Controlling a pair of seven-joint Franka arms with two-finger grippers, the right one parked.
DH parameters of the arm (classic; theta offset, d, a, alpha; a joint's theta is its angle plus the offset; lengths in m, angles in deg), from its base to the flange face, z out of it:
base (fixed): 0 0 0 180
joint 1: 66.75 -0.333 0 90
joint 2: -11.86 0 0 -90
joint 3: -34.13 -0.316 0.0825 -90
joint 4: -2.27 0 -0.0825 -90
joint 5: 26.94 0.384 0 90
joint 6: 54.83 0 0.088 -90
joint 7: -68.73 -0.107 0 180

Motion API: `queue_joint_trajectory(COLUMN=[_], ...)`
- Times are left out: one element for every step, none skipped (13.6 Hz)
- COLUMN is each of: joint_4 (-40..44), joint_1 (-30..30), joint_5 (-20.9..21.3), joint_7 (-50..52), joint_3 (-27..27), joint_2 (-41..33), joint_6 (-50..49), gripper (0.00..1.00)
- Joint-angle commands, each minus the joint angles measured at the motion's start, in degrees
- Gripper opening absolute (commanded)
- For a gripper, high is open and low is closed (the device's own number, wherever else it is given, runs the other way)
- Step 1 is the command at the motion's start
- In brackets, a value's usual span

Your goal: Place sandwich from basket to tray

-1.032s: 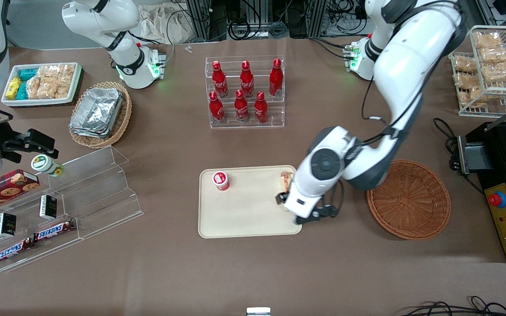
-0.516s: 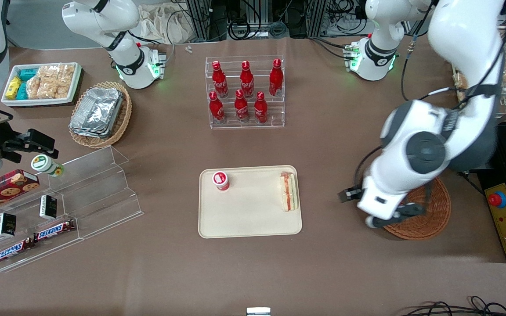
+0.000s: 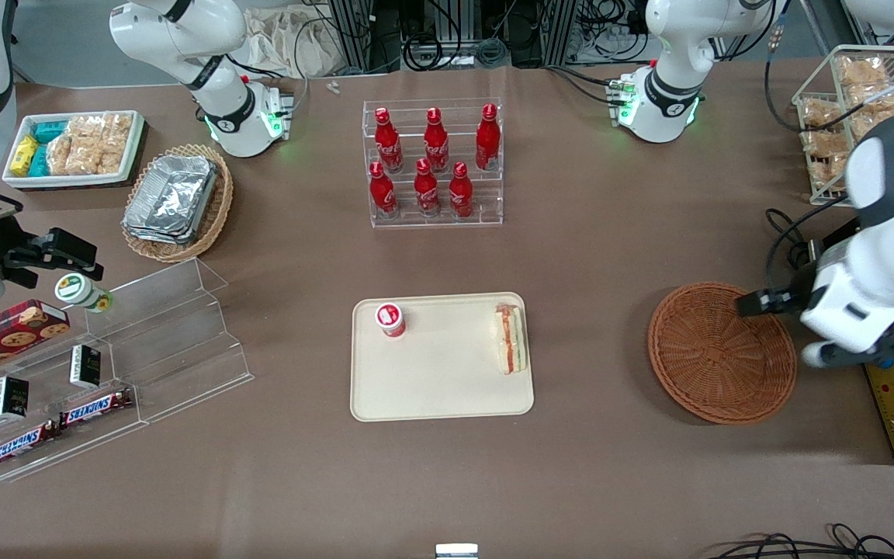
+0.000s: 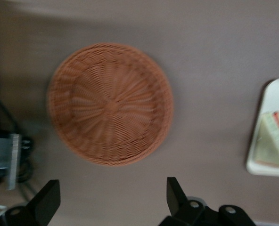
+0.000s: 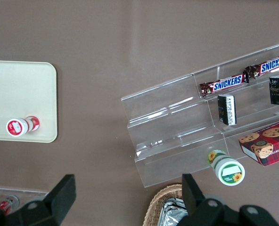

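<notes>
Sandwich on tray, my gripper clear of it w/ nothing held.

Fingers (image 4: 47, 200) spread wide apart, nothing between them — that's how I read the wrist cam. Gripper (image 4: 111, 202) hangs above the table at the rim of the basket (image 3: 719, 353), on the working arm's end; in the front view its fingers show plainly. Basket's woven bottom shows bare from above. Moving out: tray (image 3: 439, 388) sits well apart from the basket, toward the parked arm's end, and the sandwich (image 3: 511, 338) lies flat on it — right by the tray edge nearest the basket, red-green filling showing. Small red-capped bottle (image 3: 389, 319) stands upright on the same tray, near its corner, apart from the sandwich.
</notes>
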Motion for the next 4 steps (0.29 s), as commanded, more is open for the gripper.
queue_joint_trajectory(joint_4=[-4.1,-2.7,-1.9,-1.5], joint_1=[-2.1,-2.4,-2.4,-2.4], joint_5=[-1.1,-1.1,-1.0,-0.9], joint_7=[-4.5,-5.5,-6.7,-7.0], joint_3=[-1.1,-1.1,-1.1,-1.1], joint_2=[-4.0,-3.5,-3.0,-2.5], joint_6=[-0.5,-2.2,-2.6,-2.6], gripper=[1.00,1.00,1.00,1.00])
